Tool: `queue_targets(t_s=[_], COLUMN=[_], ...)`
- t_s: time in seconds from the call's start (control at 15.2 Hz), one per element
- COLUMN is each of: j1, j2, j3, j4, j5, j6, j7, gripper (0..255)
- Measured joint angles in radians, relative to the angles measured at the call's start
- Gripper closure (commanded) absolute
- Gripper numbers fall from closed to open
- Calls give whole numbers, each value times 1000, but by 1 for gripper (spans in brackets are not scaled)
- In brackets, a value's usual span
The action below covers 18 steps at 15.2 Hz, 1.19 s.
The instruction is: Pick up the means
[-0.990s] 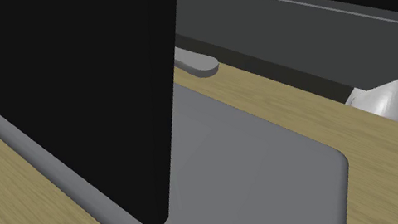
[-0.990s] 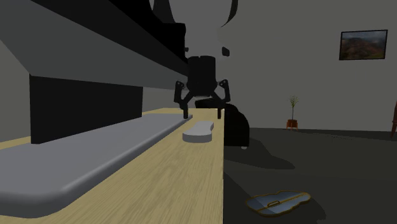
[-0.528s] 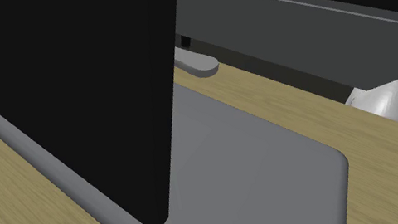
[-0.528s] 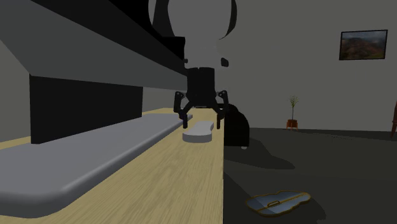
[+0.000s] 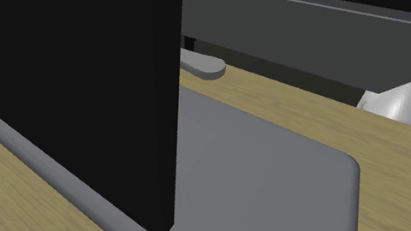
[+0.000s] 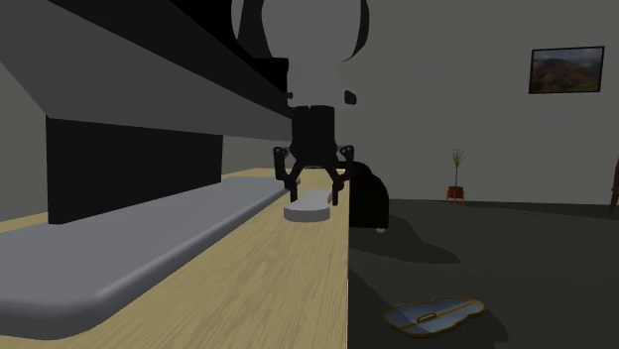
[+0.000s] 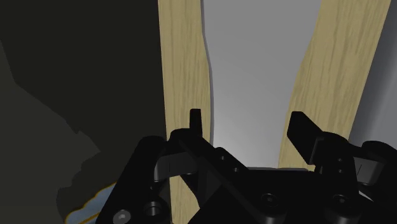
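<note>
Wooden counter | grey slab lies flat near its edge | gripper spread astride it, apparently not touching, placed to clasp.

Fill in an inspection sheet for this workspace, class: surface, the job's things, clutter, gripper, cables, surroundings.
Surface: wooden tabletop, with a long grey slab lying along it.
Job's things: flat grey piece, lying on the tabletop beside the slab's long side.
Clutter: flat blue thing on the floor beside the table.
Gripper: gripper low over the grey piece, fingers open, one on each side of it, not clasping it.
Cables: nothing seen.
Surroundings: framed picture on the wall; potted plant on the floor further back.
</note>
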<state>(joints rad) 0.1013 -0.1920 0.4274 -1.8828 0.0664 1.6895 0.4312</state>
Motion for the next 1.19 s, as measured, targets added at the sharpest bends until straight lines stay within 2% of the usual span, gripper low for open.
queue_targets(t_s=[0.4,1.19], j1=[-1,-4], j2=[4,46], j3=[0,2], j4=[44,243], j5=[-2,-19], j6=[-40,-201], j7=[2,14], gripper=[255,255])
